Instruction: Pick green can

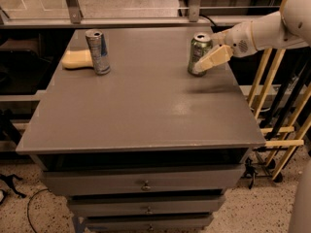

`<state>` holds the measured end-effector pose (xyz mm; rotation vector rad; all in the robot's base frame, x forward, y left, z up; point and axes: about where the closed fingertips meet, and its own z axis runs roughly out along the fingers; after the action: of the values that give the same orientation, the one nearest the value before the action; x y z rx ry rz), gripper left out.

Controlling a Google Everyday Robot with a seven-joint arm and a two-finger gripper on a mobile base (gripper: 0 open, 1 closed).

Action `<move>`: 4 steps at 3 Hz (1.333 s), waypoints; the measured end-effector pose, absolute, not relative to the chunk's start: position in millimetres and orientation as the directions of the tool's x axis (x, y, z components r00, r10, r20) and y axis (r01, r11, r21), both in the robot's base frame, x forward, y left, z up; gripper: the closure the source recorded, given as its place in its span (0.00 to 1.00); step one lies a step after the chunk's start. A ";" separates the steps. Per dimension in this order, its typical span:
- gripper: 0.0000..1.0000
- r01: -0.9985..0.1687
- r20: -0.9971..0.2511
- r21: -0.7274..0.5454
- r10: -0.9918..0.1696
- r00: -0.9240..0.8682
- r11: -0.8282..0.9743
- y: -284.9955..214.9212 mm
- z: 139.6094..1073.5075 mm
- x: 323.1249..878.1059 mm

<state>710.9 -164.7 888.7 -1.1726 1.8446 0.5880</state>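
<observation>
The green can (198,46) stands upright at the far right of the grey table (146,106). It has pale mottled markings and a silver top with a pull tab. My gripper (203,58) reaches in from the right on a white arm (262,30). It is open. Its near cream finger (212,59) lies along the can's front right side, and the other finger is hidden behind the can. The can rests on the table.
A taller blue-and-silver can (98,51) stands at the far left, with a yellow sponge (77,59) beside it. Drawers (146,184) sit under the table. Wooden poles (272,96) lean to the right of the table. A rail (126,21) runs behind it.
</observation>
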 end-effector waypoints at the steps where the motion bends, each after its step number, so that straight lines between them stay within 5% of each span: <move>1: 0.15 -0.903 -0.844 -0.044 -0.500 -0.195 0.428 -155.8 887.7 711.9; 4: 0.87 -0.912 -0.856 -0.047 -0.487 -0.173 0.407 -149.8 906.2 705.8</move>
<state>705.8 -149.8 906.2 -1.2097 1.8110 0.6274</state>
